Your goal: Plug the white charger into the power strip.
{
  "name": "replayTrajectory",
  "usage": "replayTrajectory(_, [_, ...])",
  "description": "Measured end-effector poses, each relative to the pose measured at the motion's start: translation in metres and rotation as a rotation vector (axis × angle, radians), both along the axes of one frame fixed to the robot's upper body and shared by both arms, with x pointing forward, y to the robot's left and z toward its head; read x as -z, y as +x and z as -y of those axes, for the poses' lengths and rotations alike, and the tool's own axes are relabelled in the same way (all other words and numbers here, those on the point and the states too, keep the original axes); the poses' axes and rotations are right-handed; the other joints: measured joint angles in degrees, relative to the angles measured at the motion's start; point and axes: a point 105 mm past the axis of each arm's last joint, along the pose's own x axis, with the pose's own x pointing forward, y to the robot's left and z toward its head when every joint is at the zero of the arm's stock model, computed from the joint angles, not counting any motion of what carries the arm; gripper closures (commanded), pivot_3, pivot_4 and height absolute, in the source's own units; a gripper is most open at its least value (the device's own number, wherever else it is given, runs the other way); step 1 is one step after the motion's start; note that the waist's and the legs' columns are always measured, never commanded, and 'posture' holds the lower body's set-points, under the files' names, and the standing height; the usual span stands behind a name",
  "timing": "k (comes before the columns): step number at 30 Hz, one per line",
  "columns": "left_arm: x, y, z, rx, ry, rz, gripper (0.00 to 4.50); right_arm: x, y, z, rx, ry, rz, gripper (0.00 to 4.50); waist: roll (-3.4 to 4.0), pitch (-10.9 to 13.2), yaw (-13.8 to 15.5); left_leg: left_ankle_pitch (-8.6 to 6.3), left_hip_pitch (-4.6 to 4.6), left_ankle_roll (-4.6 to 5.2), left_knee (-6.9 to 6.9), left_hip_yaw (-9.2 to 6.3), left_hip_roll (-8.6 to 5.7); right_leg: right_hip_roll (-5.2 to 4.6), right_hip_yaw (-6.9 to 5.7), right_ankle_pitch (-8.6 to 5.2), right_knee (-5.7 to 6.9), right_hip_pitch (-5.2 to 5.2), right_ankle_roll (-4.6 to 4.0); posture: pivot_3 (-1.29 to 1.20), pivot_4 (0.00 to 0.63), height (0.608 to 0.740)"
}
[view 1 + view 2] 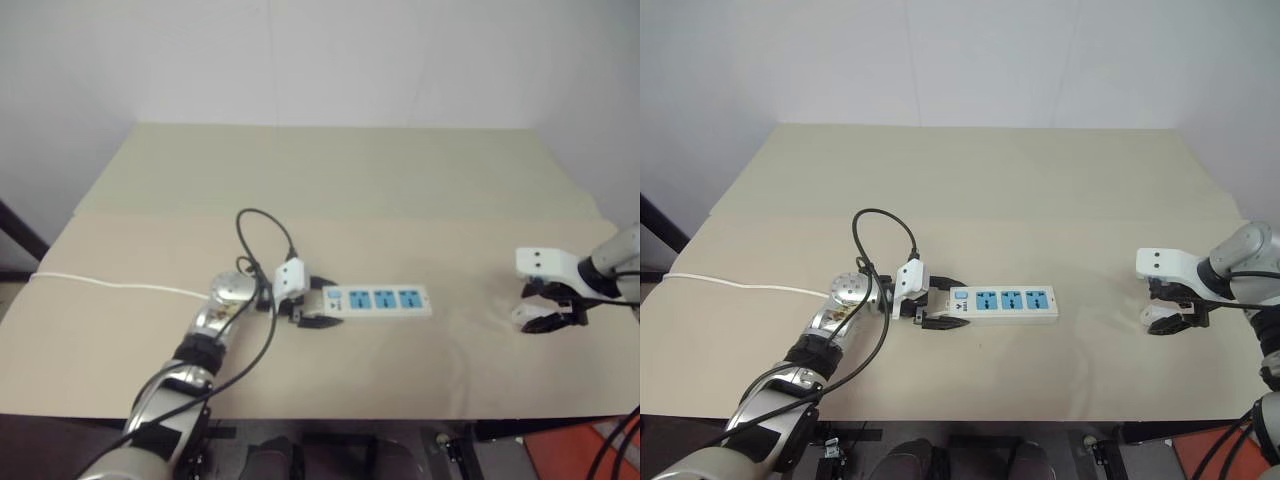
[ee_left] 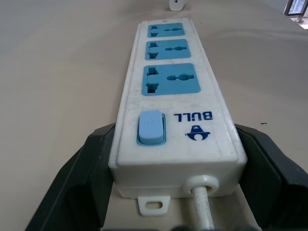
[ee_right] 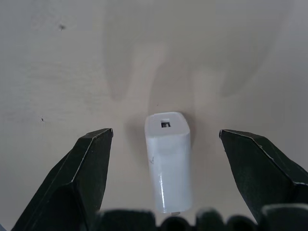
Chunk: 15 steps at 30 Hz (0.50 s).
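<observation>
The power strip (image 1: pixel 380 300) lies flat in the middle of the table, its three blue sockets (image 2: pixel 171 77) facing up. My left gripper (image 1: pixel 322 303) is shut on its switch end, one black finger (image 2: pixel 82 178) pressed against each long side. The white charger (image 3: pixel 168 163) lies on its side on the table at the right. My right gripper (image 3: pixel 166 133) hangs just over it, pointing steeply down. It is open, with a finger on each side of the charger and a clear gap to both.
The strip's thin white cord (image 1: pixel 110 285) runs left across the beige table (image 1: pixel 330 180) and off its left edge. A black cable (image 1: pixel 262 225) loops above my left wrist. Bare tabletop lies between the strip and the charger.
</observation>
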Motion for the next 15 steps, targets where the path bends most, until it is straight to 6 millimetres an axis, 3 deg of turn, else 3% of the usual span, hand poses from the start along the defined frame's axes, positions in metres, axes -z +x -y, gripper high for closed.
replayTrajectory(10, [0.000,-0.002,-0.002,-0.014,0.004,0.001,1.22,0.012,0.004,-0.009,-0.021,0.015,-0.021,0.29,0.01,-0.01,-0.29,0.01,0.04,-0.02,-0.01,0.00,0.01,0.01,0.01,0.00,0.01,0.03,0.00,0.00,0.150,0.740])
replayTrajectory(13, [0.000,-0.002,-0.002,-0.016,0.006,0.002,1.22,0.013,0.004,-0.011,-0.026,0.019,-0.025,0.88,0.01,-0.01,-0.30,0.01,0.04,-0.02,-0.01,0.00,0.01,0.02,0.01,0.00,0.01,0.03,0.00,0.00,0.150,0.740])
replayTrajectory(15, [0.000,-0.002,-0.003,-0.017,0.007,-0.002,1.22,0.014,0.005,-0.012,-0.028,0.021,-0.027,1.57,0.01,-0.01,-0.32,0.01,0.04,-0.02,-0.01,0.00,0.01,0.02,0.01,0.00,0.01,0.04,0.00,0.00,0.150,0.740])
